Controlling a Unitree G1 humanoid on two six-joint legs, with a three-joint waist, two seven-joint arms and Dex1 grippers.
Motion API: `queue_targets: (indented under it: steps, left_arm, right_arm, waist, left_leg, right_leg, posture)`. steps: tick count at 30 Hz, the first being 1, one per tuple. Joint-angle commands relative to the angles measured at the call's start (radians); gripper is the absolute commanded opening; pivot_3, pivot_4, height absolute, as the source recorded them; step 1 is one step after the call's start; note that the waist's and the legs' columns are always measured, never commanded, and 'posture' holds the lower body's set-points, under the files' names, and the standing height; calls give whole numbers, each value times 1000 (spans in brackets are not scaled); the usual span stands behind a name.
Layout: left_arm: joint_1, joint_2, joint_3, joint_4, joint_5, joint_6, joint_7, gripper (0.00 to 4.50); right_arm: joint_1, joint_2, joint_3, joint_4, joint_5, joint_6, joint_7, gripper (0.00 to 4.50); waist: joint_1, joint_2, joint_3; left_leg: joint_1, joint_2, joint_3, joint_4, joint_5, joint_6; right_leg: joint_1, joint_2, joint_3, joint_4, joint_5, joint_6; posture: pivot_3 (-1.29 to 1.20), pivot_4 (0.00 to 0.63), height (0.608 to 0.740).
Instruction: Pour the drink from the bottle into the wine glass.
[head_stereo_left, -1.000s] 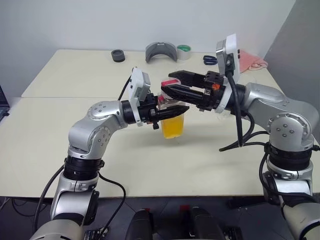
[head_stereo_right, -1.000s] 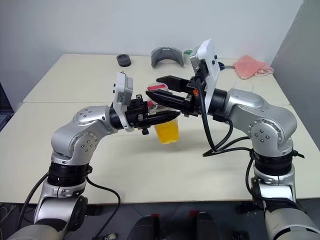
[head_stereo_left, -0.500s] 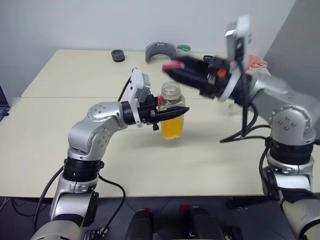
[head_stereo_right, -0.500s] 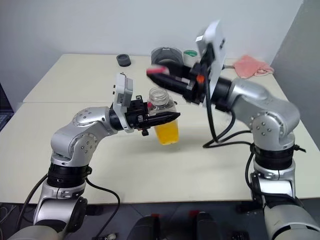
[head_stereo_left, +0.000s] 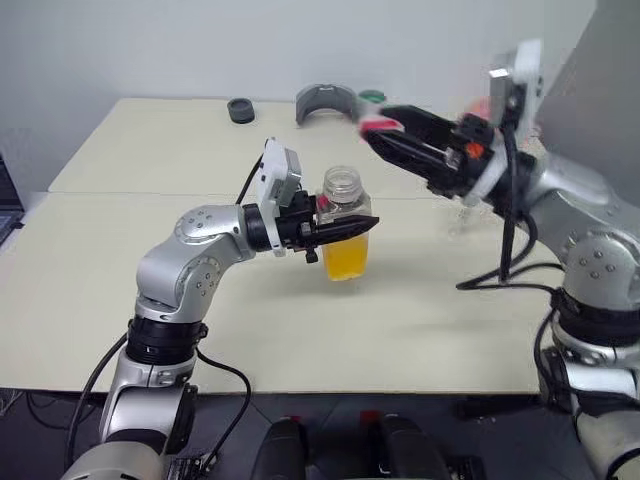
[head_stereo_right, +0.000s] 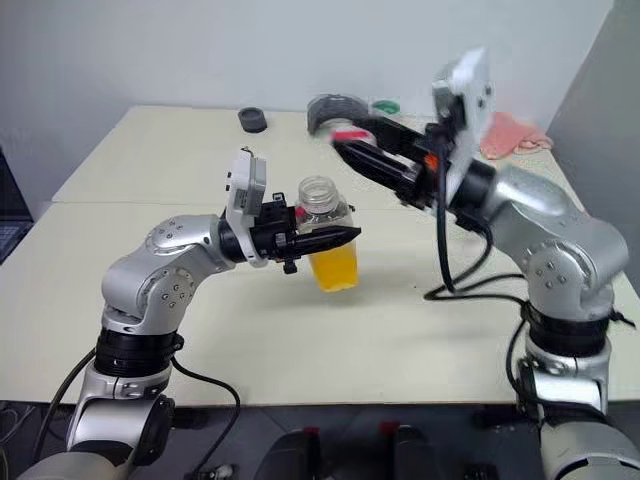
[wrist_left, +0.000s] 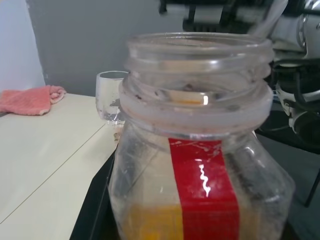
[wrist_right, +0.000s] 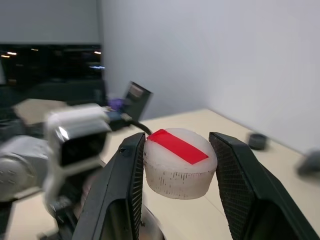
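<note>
My left gripper (head_stereo_left: 360, 226) is shut on the bottle (head_stereo_left: 345, 215), holding it upright well above the table. The bottle (wrist_left: 200, 150) is clear plastic with a red label stripe, and its wide mouth is uncovered. Orange-yellow drink (head_stereo_left: 346, 258) fills its lower half. My right gripper (head_stereo_left: 385, 135) hangs higher and to the right of the bottle, shut on the white cap with its red stripe (wrist_right: 180, 162). The wine glass (wrist_left: 111, 97) stands on the table beyond the bottle, partly hidden under my right forearm in the head views.
At the table's far edge lie a small black ring (head_stereo_left: 240, 109), a grey curved piece (head_stereo_left: 325, 103) and a green tape roll (head_stereo_left: 372, 97). A pink cloth (head_stereo_right: 512, 135) sits at the far right corner. A seam runs across the cream table (head_stereo_left: 120, 260).
My right gripper lifted the cap off the bottle and carried it up and to the right, leaving the mouth uncovered. The left gripper and the bottle stayed still.
</note>
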Motion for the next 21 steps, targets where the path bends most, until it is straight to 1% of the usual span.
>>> queue_targets:
  steps: [1,3,5,6,8,10,12,14,18,19,20,21]
  left_arm:
    - [0,8,23,-49,-20,-10,5,1772]
    - [3,8,24,-52,-22,-8,8,1772]
    - [2,7,22,-50,-22,-9,10,1772]
    - [0,5,20,-46,-21,-11,10,1772]
    - [-7,0,15,-37,-20,-15,8,1772]
    - [-20,-11,6,-24,-17,-18,5,1772]
    - [-27,-19,2,-18,-16,-19,4,1772]
    - [-32,-24,0,-15,-15,-18,2,1772]
    - [-38,-26,0,-10,-13,-17,-1,1772]
    - [-40,-25,0,-9,-13,-17,-2,1772]
    - [-42,-25,0,-8,-12,-17,-2,1772]
    - [-43,-25,1,-8,-13,-16,-2,1772]
  right_arm:
    - [124,-42,-99,-135,-31,0,-99,1762]
    - [261,-37,-142,-196,-73,5,-185,1762]
    - [402,-10,-152,-250,-126,-9,-255,1762]
    - [466,3,-138,-271,-156,-17,-282,1762]
    - [580,67,-98,-286,-201,-44,-338,1762]
    - [676,137,-21,-233,-313,-126,-395,1762]
    - [719,181,18,-178,-395,-194,-427,1762]
    - [733,225,35,-79,-460,-275,-449,1762]
    - [743,273,44,31,-523,-358,-454,1762]
    - [752,277,47,49,-532,-369,-448,2446]
    - [759,279,48,60,-540,-378,-441,2694]
    - [766,284,46,64,-539,-385,-434,3084]
  waist:
    - [-1,0,0]
    - [-1,0,0]
    - [-1,0,0]
    - [-1,0,0]
    - [-3,0,0]
    - [-7,0,-1]
    - [-10,0,-1]
    - [-10,0,-1]
    - [-8,0,-1]
    - [-8,0,-1]
    - [-7,0,-1]
    - [-7,0,-1]
  left_leg:
    - [0,0,1,0,0,0]
    - [0,0,0,0,0,0]
    - [0,0,-1,0,0,0]
    - [0,0,0,0,0,0]
    - [0,0,0,0,0,0]
    - [1,0,-1,0,0,0]
    - [1,0,-1,0,0,0]
    - [1,1,0,0,0,0]
    - [1,1,-1,0,0,0]
    - [1,1,-1,0,0,0]
    - [1,1,-1,0,0,0]
    - [1,1,-1,0,0,0]
  right_leg:
    - [0,0,1,0,0,0]
    - [0,0,0,0,0,0]
    - [0,0,0,0,0,0]
    - [0,0,1,0,0,0]
    - [0,1,1,1,0,0]
    - [0,1,1,1,0,0]
    - [0,3,2,1,0,0]
    - [0,3,2,1,0,1]
    - [0,3,2,1,0,0]
    - [0,3,2,1,0,0]
    - [0,3,2,1,0,0]
    - [0,3,2,0,0,0]
  posture:
    - [0,150,740]
    - [0,150,740]
    - [0,150,740]
    - [0,150,740]
    - [0,150,740]
    - [0,150,740]
    - [0,150,740]
    - [0,150,740]
    - [0,150,740]
    - [0,150,740]
    - [0,150,740]
    - [0,150,740]
